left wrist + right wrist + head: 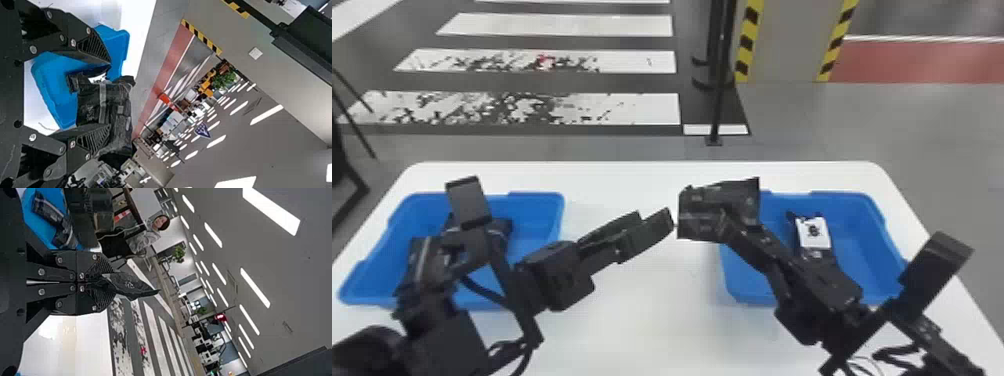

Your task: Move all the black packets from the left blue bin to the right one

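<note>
The black, glossy soft packet (699, 215) is up beside the inner side of the right blue plastic bin (852, 200). The right claw (113, 283) is closed on it, with a thin end poking past the tips; the left claw (109, 94) is spread wide at the packet, and whether it presses I cannot tell. It should handle light and floppy, its film rather slippery, so a flat pinch well in from the edge suits it best.
</note>
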Robot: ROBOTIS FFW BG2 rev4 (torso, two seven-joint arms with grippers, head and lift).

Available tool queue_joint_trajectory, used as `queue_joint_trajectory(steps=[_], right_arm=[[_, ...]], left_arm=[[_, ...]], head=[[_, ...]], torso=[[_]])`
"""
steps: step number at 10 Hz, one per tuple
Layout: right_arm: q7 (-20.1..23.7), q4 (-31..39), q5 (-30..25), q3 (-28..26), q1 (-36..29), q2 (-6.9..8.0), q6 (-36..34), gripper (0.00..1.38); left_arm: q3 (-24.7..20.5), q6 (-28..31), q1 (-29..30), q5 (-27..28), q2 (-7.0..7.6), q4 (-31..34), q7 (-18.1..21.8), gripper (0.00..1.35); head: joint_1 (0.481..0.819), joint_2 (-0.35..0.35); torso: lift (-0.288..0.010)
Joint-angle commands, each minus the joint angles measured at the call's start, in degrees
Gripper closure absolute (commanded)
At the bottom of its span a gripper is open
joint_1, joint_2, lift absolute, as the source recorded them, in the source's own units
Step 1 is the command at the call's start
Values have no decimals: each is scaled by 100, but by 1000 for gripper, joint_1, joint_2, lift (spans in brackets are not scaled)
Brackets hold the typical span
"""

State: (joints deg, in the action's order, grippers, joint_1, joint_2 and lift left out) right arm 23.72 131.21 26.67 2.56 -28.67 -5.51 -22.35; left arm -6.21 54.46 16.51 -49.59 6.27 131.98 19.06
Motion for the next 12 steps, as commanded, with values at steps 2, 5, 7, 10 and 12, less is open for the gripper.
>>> queue_joint_trajectory(steps=[2,5,7,10,12], right_arm=[[1,-1020,-268,-290,659,-91,0,1276],[-17,-2145,-827,-541,1363,-152,0,1276],[-122,-2412,-976,-633,1489,-144,14,1265],[-272,-2244,-805,-667,1222,-100,112,133],[-693,-1386,-907,-724,547,-38,506,137]], left_arm=[[-224,-243,148,-137,15,28,1,130],[-544,-313,289,-183,-3,140,1,133],[-773,-370,373,-183,-29,211,-8,134],[-1138,-454,486,-103,-56,253,-26,130],[-1504,-384,500,115,-64,253,-26,133]], head=[[695,-34],[695,-51],[695,-72],[695,-58],[695,-34]], torso=[[-154],[-154],[-154],[-154],[-154]])
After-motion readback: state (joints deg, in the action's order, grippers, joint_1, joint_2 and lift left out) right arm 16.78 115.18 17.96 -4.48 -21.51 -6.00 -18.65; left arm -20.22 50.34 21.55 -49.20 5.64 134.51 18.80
